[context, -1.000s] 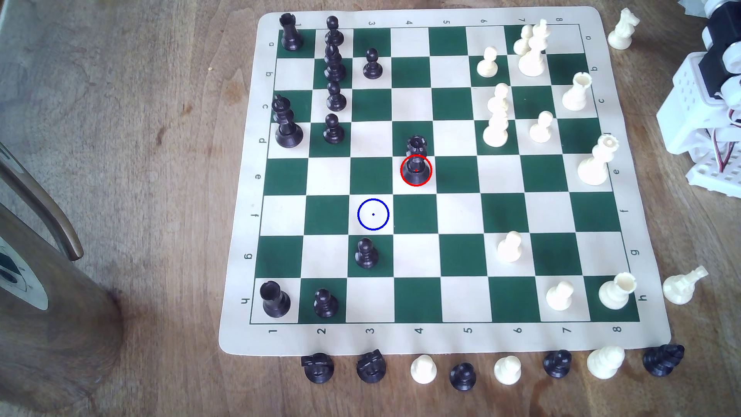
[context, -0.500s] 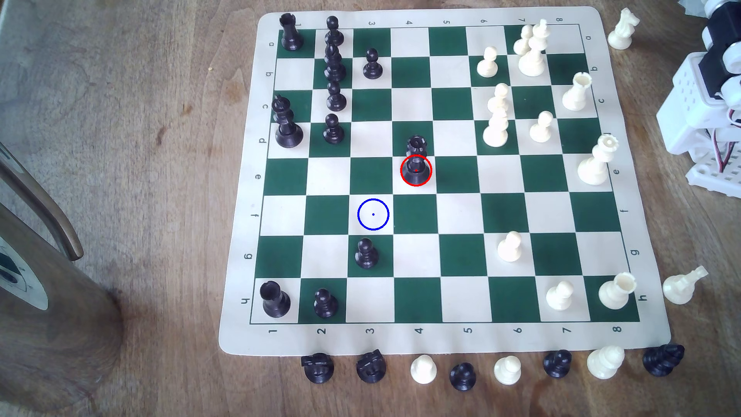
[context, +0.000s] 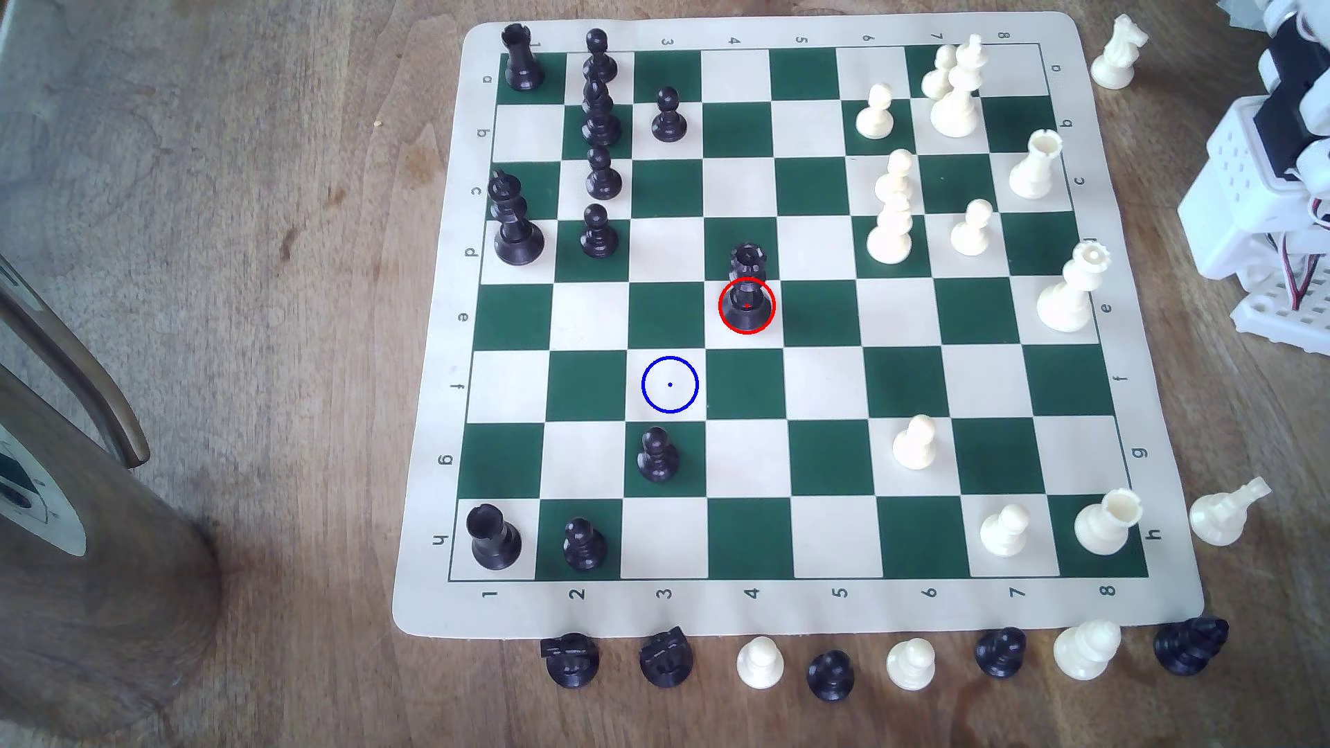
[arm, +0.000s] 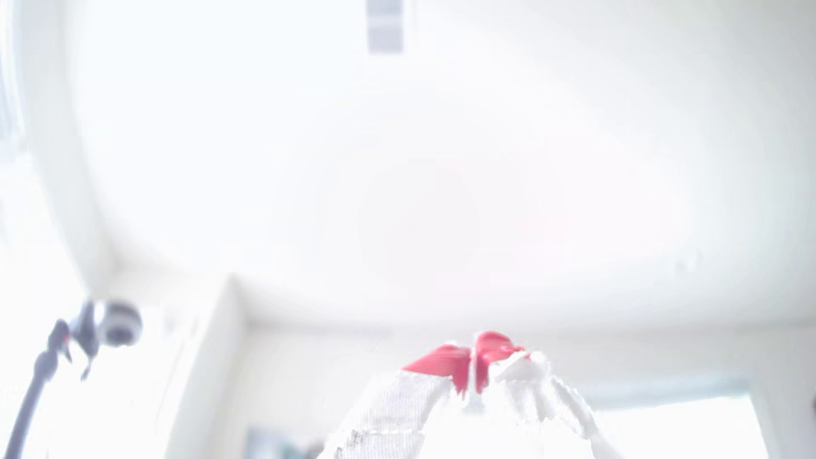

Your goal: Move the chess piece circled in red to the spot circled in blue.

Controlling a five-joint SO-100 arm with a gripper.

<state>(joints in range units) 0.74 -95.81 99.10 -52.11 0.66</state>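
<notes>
The chess piece circled in red is a tall black queen [context: 747, 284] with a notched top, upright near the middle of the green and cream board [context: 1151, 604]. The spot circled in blue [context: 670, 385] is a bare cream square one column toward the exterior view's left and one row nearer. My arm [context: 1267, 180] is folded at the exterior view's right edge, well away from the queen. In the washed-out wrist view my gripper [arm: 474, 355] points up at a ceiling, its red-tipped fingers [arm: 441, 359] pressed together with nothing between them.
A black pawn [context: 657, 454] stands just below the blue spot. Black pieces fill the board's left columns and white ones [context: 892, 230] the right. Captured pieces [context: 760, 662] line the near edge. A metal object [context: 72, 503] stands at the left.
The arm at the exterior view's right edge has shifted slightly. No chess piece has moved.
</notes>
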